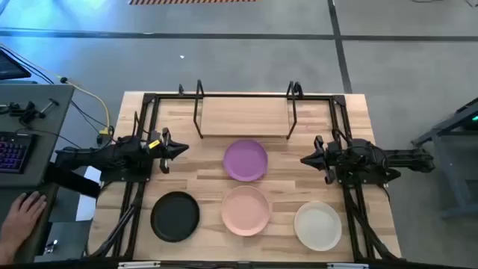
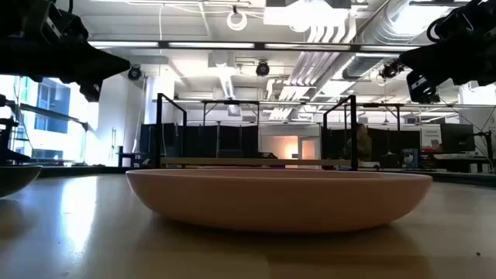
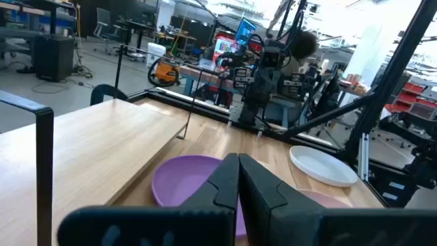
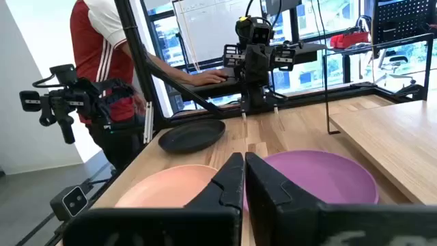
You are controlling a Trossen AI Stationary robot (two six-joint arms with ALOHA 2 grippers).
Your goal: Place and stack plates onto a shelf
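four plates lie flat on the table (image 1: 351,104), none on the shelf (image 1: 243,116); the task reads as not yet begun; the shelf stands at the far edge, its board bare, wire uprights at both ends; the purple plate (image 1: 245,160) lies just in front of the shelf, between the two arms; the pink plate (image 1: 245,210) lies nearer the front edge, directly in front of the purple one, with the black plate (image 1: 175,216) to its left and the white plate (image 1: 317,225) to its right, the three in a rough row; each plate sits apart from its neighbours, which leaves a rim free to grip.

the left gripper (image 1: 181,151) hovers left of the purple plate, pointing toward it; its fingers (image 3: 222,184) are pressed together and hold nothing; the right gripper (image 1: 306,159) hovers on the opposite side, likewise pointed at the purple plate, fingers (image 4: 229,179) together and empty; both arms appear parked in a mirrored ready pose, clear of the plates.

a person's hand (image 1: 21,213) rests at a desk beside the table, outside the work area; judged next need: spread one set of fingers and take a plate by its rim.
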